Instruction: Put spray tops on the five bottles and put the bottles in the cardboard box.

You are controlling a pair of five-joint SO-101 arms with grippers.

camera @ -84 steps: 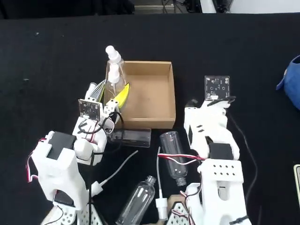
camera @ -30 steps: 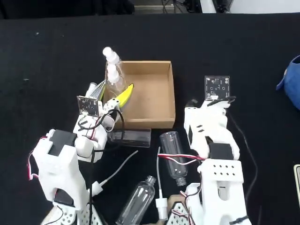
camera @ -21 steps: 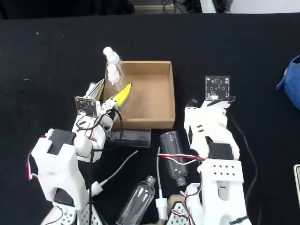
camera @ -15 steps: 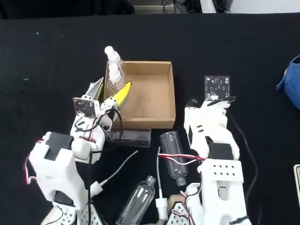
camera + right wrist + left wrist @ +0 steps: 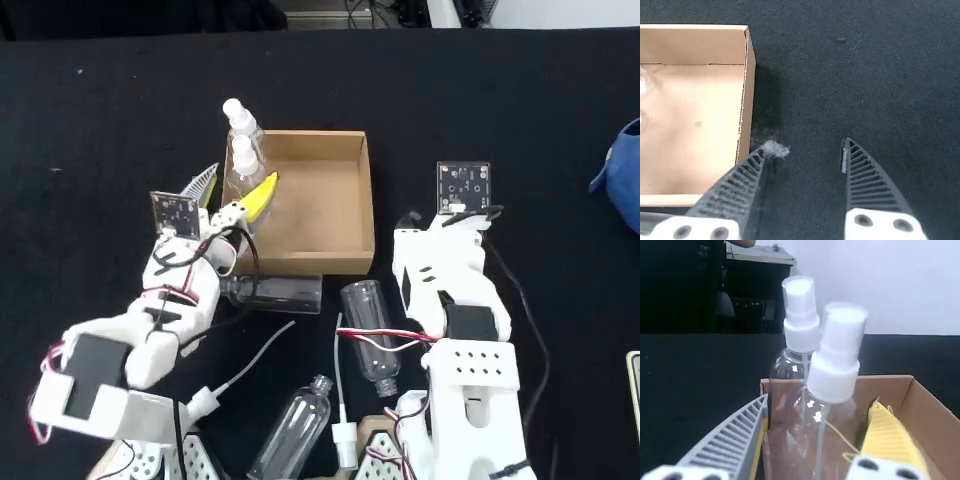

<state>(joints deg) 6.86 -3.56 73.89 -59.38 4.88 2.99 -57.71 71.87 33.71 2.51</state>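
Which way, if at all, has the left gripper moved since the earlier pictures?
Yes. In the high view the left gripper has shifted slightly left and toward the table's far side, judged against the box. Its jaws stand either side of a bottle.

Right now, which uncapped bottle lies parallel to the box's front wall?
The bottle beside the left arm, at the box; the other two lie end-on.

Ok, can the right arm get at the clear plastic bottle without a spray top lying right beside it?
Probably, though awkwardly. The right gripper is open and holds nothing, beside the brown cardboard box. But the clear bottle lies close by the arm's own body, with a red-and-white cable crossing it.
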